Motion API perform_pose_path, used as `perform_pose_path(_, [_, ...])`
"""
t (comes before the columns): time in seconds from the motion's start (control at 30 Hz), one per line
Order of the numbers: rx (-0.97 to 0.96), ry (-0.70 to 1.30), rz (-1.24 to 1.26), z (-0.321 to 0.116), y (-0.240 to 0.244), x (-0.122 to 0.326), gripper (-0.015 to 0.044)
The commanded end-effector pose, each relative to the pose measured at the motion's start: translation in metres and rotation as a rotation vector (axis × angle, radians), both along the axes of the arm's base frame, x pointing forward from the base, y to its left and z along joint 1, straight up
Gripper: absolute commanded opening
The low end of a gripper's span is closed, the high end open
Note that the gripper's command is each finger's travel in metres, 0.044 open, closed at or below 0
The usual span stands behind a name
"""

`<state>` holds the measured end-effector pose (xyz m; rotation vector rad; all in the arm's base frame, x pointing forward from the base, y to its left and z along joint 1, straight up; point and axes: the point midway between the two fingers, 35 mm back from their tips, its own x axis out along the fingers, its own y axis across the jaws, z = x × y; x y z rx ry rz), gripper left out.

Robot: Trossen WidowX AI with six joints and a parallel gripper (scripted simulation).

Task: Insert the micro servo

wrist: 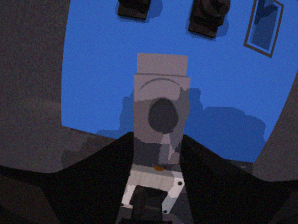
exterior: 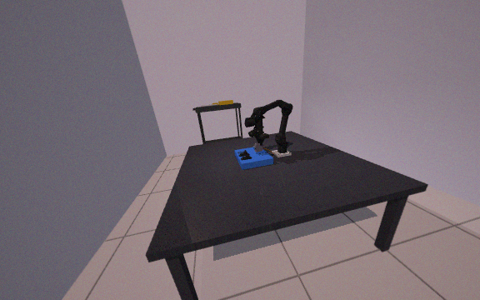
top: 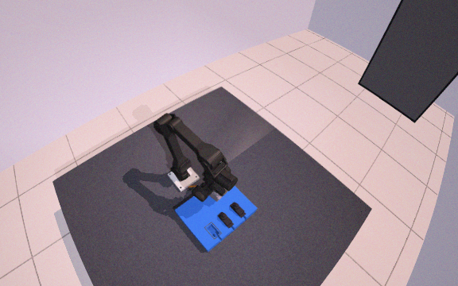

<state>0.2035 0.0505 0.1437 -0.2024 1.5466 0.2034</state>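
The loose servo (top: 217,196) (exterior: 258,147) (wrist: 161,89) is light grey. It is over the arm-side part of the blue deck (top: 195,223) (exterior: 258,164) (wrist: 92,75), its round output shaft facing up toward the wrist camera. My gripper (wrist: 157,139) is shut on the servo, one dark finger against each long side near its cable end. Whether the servo touches the deck is unclear. Its orange cable (top: 192,186) (wrist: 158,168) shows toward the arm base, mostly hidden. The marked pocket (top: 212,229) (wrist: 264,31) is empty, at the deck's far side from the arm.
Two black servos (top: 226,219) (top: 237,209) (wrist: 133,8) (wrist: 210,15) sit in the deck in a row with the pocket. The arm's white base plate (exterior: 282,154) (wrist: 172,198) is close behind the deck. A side table with a yellow object (exterior: 226,102) stands beyond the black table.
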Motion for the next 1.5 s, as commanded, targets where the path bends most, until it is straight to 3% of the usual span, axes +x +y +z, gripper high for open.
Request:
perform_pose_path(0.0, [0.003, -0.008, -0.003, 0.001, 0.005, 0.015, 0.0])
perform_pose_path(0.33, [0.003, -0.009, -0.003, 0.002, 0.007, 0.033, 0.0])
perform_pose_path(1.2, [-0.005, -0.009, -0.003, 0.002, -0.098, 0.042, 0.0])
perform_pose_path(1.47, [-0.004, -0.009, -0.09, 0.002, -0.101, 0.042, 0.0])
